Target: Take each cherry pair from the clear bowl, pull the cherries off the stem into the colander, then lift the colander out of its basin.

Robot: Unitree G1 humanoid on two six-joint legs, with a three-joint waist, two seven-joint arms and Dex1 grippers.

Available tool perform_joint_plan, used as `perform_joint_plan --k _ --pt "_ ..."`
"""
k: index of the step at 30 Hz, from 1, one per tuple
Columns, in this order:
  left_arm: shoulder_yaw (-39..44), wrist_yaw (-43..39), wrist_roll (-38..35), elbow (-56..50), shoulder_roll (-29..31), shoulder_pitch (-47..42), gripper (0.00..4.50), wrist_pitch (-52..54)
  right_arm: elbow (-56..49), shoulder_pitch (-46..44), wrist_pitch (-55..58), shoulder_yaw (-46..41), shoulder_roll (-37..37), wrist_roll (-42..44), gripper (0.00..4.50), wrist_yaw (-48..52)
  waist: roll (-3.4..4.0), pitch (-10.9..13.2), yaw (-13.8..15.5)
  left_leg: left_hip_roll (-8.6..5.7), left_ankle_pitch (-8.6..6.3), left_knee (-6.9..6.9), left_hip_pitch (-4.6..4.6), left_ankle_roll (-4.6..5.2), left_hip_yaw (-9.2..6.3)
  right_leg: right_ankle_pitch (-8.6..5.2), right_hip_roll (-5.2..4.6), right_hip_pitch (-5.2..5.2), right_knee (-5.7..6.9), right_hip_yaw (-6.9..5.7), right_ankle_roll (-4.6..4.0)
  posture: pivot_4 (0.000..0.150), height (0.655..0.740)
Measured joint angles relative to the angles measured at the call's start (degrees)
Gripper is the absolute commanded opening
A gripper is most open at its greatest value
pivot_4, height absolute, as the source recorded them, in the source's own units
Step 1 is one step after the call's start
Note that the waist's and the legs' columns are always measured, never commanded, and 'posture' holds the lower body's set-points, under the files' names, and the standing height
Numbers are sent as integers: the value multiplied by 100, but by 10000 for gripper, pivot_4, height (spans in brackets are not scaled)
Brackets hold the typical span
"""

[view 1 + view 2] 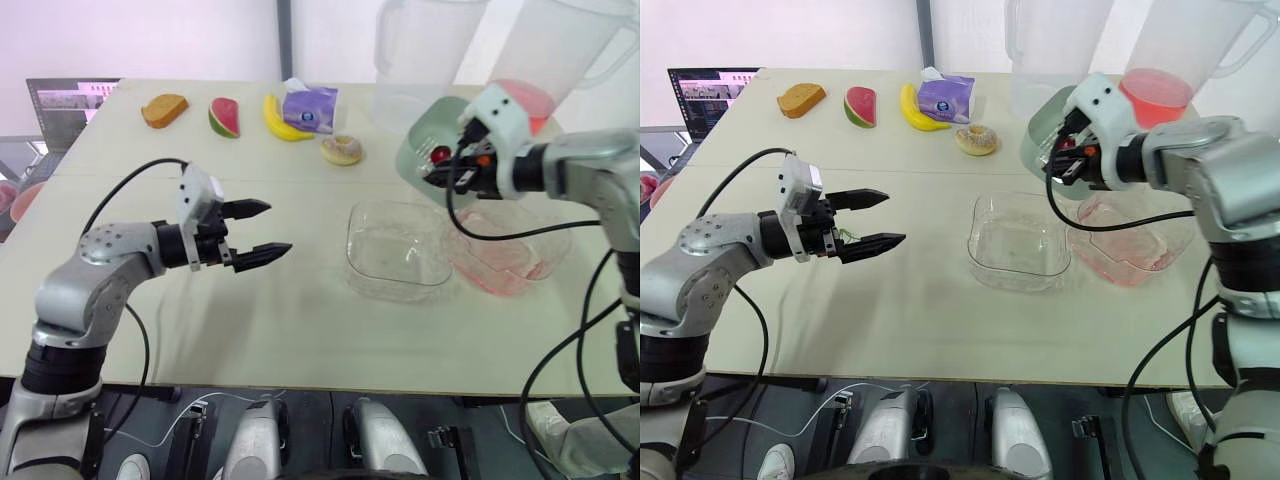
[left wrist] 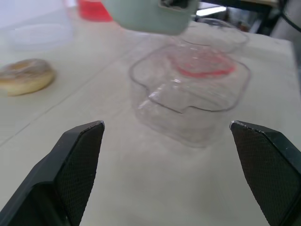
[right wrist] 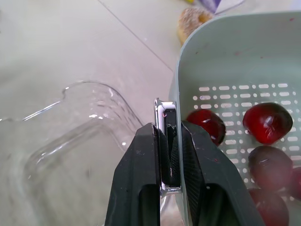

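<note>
My right gripper point(image 3: 168, 129) is shut on the rim of the pale green colander point(image 1: 425, 140), which hangs tilted in the air above the far edge of the clear bowl point(image 1: 398, 250). Several dark red cherries point(image 3: 268, 121) lie inside the colander. The pink-tinted basin point(image 1: 505, 265) sits on the table just right of the clear bowl, below the raised colander. The clear bowl looks empty. My left gripper point(image 1: 262, 230) hovers open over the table left of the bowl, holding nothing.
Along the far side lie a bread slice point(image 1: 164, 109), a watermelon slice point(image 1: 224, 116), a banana point(image 1: 280, 120), a purple tissue pack point(image 1: 310, 107) and a doughnut point(image 1: 342, 150). Two tall clear pitchers point(image 1: 420, 50) stand at the back right. A laptop point(image 1: 70, 100) sits far left.
</note>
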Motion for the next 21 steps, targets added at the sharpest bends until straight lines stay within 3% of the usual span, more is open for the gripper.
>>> perform_joint_plan --k 12,21 --pt "156 559 -274 -810 -109 596 45000 354 3431 -947 -1546 484 1394 -1420 1550 309 1 0 -24 2 1 0 6 -2 1 1 2 2 6 -3 -1 1500 7400" --pt "159 618 -380 -816 -87 626 45000 372 4159 -975 -1926 433 1838 -1954 1550 403 1 0 -28 1 2 1 11 -4 1 2 -1 8 7 -4 -2 1500 7400"
